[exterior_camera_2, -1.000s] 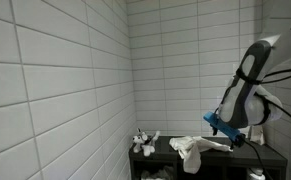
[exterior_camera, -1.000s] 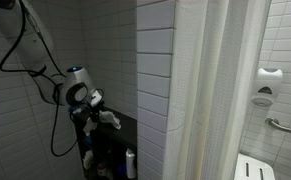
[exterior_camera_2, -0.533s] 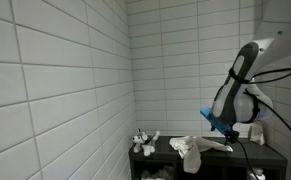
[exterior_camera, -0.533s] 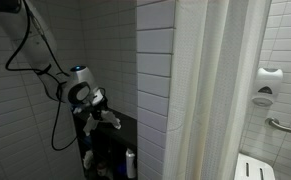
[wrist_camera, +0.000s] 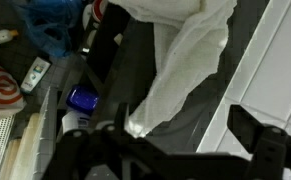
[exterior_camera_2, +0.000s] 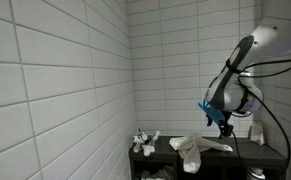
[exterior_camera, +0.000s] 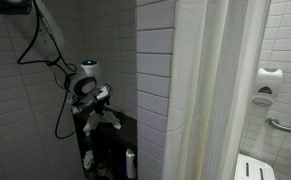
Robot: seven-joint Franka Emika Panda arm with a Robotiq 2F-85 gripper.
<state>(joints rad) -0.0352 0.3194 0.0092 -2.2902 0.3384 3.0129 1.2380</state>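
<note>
The pincer (exterior_camera_2: 223, 124) hangs wide open and empty, the white cloth (exterior_camera_2: 197, 148) on the desk (exterior_camera_2: 267, 153) below it. A grasp likely needs a straight descent

From where I stand I count one crumpled white cloth (exterior_camera_2: 197, 148), one dark shelf unit (exterior_camera_2: 272, 154), and one small grey-and-white stuffed toy. There is one white robot arm (exterior_camera_2: 237, 95). In the lower shelves there are two bottles: one blue-capped bottle (wrist_camera: 82, 100) and one slim white bottle (exterior_camera: 130, 163). Beyond the tiled wall are one pale shower curtain (exterior_camera: 220, 90), one white slatted fold-down seat (exterior_camera: 250, 168), one metal grab bar (exterior_camera: 282, 126) and one white wall dispenser (exterior_camera: 269, 75).
</note>
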